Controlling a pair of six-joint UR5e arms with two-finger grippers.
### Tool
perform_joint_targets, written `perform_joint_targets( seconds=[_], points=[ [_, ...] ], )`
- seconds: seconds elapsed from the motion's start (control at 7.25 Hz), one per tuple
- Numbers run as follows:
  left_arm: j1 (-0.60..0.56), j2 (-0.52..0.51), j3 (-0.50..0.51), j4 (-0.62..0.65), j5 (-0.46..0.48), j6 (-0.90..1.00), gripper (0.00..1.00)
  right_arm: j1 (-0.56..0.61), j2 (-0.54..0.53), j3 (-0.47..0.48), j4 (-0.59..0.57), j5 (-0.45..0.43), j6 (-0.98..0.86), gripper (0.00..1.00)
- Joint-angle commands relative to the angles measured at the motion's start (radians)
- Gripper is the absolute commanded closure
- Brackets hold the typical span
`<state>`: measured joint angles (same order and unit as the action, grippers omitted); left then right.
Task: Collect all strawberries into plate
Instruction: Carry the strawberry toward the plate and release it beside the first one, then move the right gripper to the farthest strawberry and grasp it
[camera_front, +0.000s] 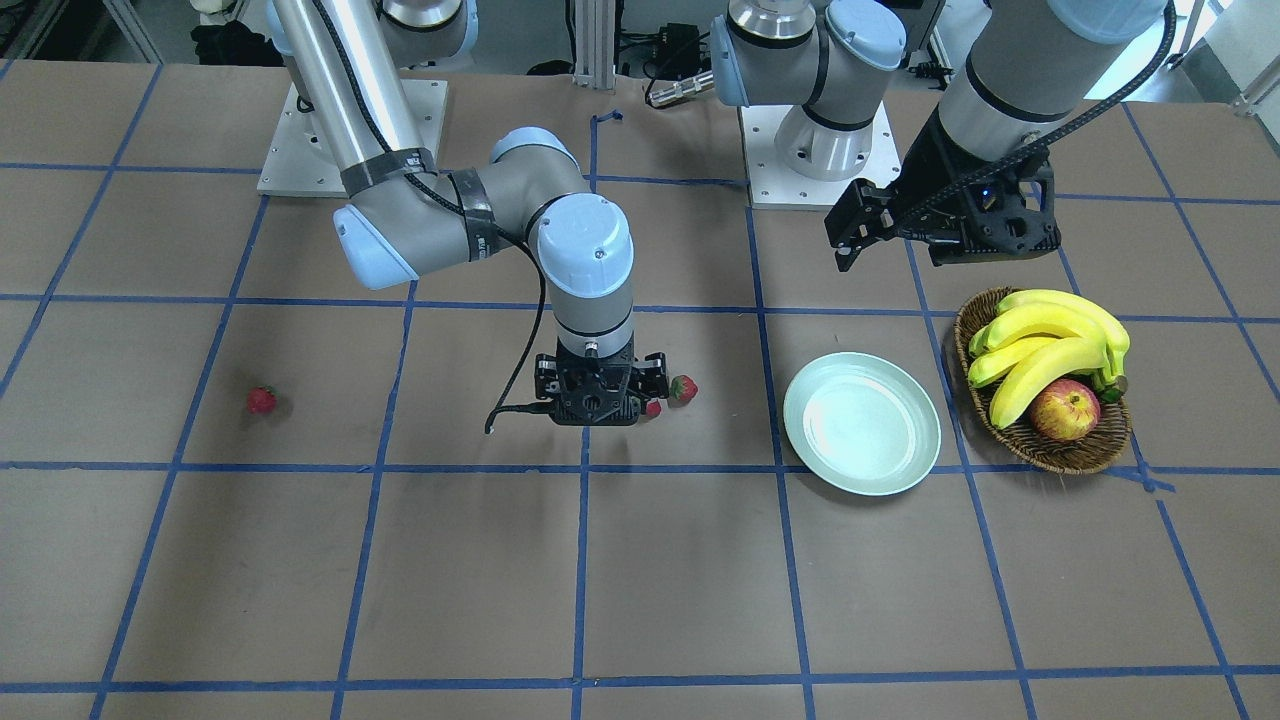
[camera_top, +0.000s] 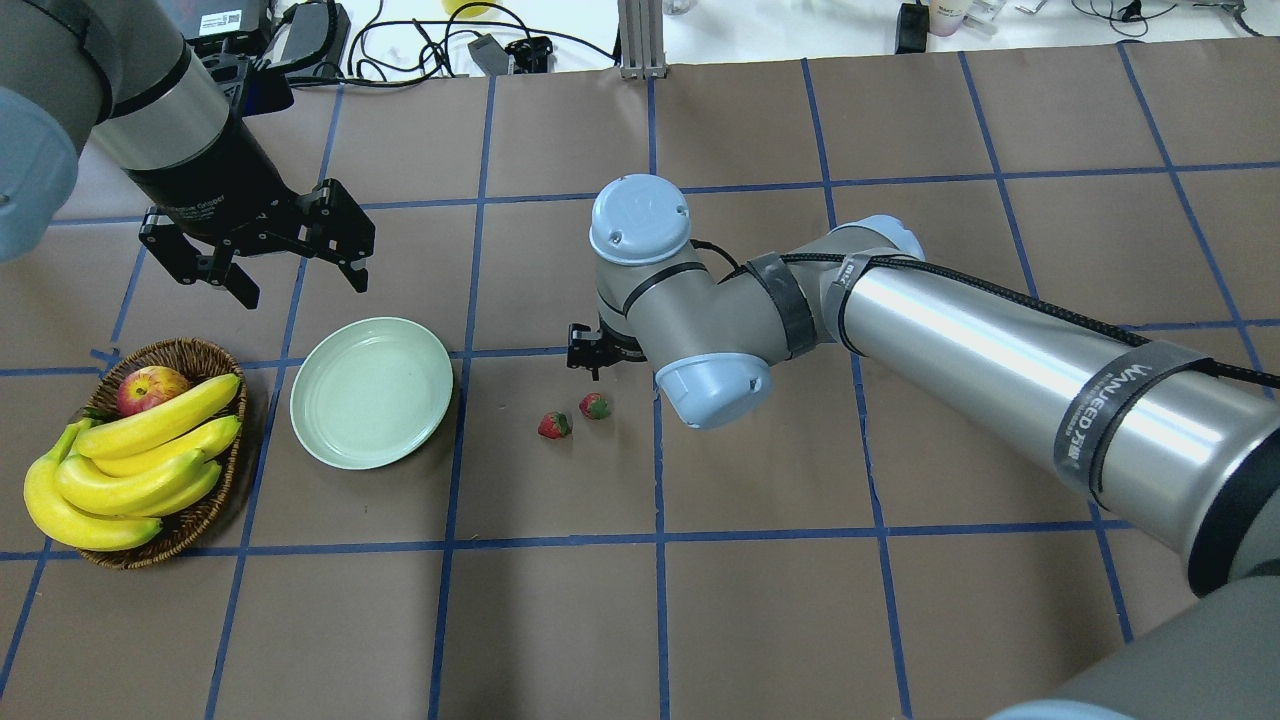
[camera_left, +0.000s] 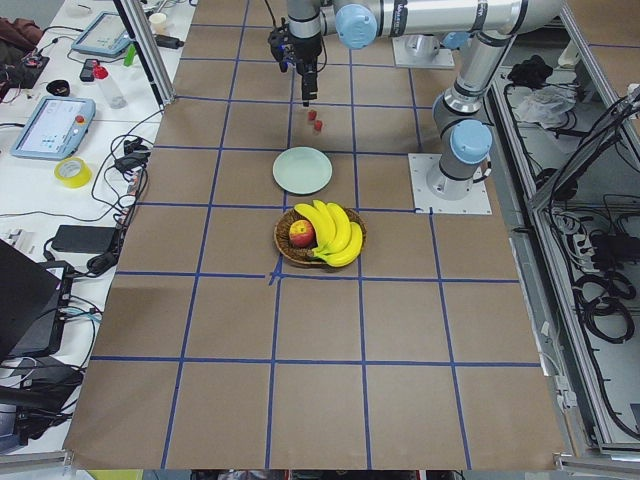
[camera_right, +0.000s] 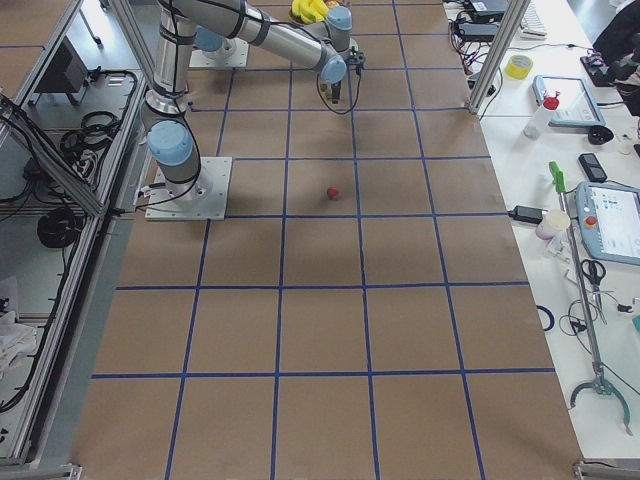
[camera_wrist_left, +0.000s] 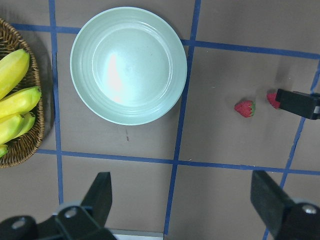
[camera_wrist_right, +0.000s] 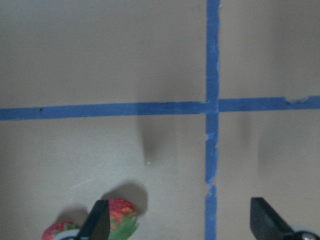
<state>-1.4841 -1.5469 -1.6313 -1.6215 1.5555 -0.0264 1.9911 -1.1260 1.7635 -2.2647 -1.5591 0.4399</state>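
Observation:
Two strawberries lie close together mid-table, one (camera_top: 552, 425) nearer the plate and one (camera_top: 595, 405) under my right gripper (camera_top: 590, 358). That gripper (camera_wrist_right: 180, 227) points straight down and is open, holding nothing. One strawberry (camera_wrist_right: 121, 214) sits just inside one of its fingers (camera_wrist_right: 97, 222). The other strawberry (camera_wrist_right: 56, 232) lies outside that finger. A third strawberry (camera_front: 262, 400) lies alone, far from the plate. The pale mint plate (camera_top: 371, 392) holds nothing. My left gripper (camera_top: 298, 278) hovers open behind the plate (camera_wrist_left: 128, 65).
A wicker basket (camera_top: 196, 352) with bananas (camera_top: 140, 450) and an apple (camera_top: 150, 386) stands right beside the plate. The right arm's wrist (camera_top: 710, 385) hangs low over the table's middle. Blue tape lines grid the brown tabletop.

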Motion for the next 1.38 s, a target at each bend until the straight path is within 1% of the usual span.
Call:
perform_joint_targets(
  seconds=[0.0, 0.14, 0.41, 0.55, 0.83, 0.97, 1.1, 1.24],
  points=[
    [0.004, 0.001, 0.001, 0.0, 0.001, 0.003, 0.0, -0.134, -0.081, 0.011, 0.107, -0.096, -0.137, 0.0],
    [0.004, 0.001, -0.001, 0.0, 0.001, 0.003, 0.0, -0.232, -0.125, 0.048, 0.143, -0.101, -0.218, 0.0],
    [0.001, 0.001, -0.004, 0.0, 0.001, 0.003, 0.0, -0.418, -0.187, 0.163, 0.119, -0.093, -0.339, 0.0],
    [-0.001, 0.001, -0.005, -0.003, 0.001, 0.003, 0.0, -0.495, -0.207, 0.178, 0.116, -0.093, -0.405, 0.0],
    [0.001, 0.001, 0.005, 0.003, 0.001, 0.002, 0.0, -0.674, -0.205, 0.201, 0.117, -0.066, -0.57, 0.0],
    [0.001, 0.004, 0.008, 0.043, 0.001, -0.003, 0.0, -0.73, -0.207, 0.25, 0.114, -0.014, -0.625, 0.0],
    [0.001, 0.008, -0.002, 0.049, 0.003, 0.002, 0.0, -0.753, -0.205, 0.282, 0.094, -0.012, -0.694, 0.0],
    [0.001, 0.01, -0.002, 0.049, 0.003, 0.002, 0.0, -0.753, -0.202, 0.293, 0.091, -0.018, -0.696, 0.04]
  ],
)
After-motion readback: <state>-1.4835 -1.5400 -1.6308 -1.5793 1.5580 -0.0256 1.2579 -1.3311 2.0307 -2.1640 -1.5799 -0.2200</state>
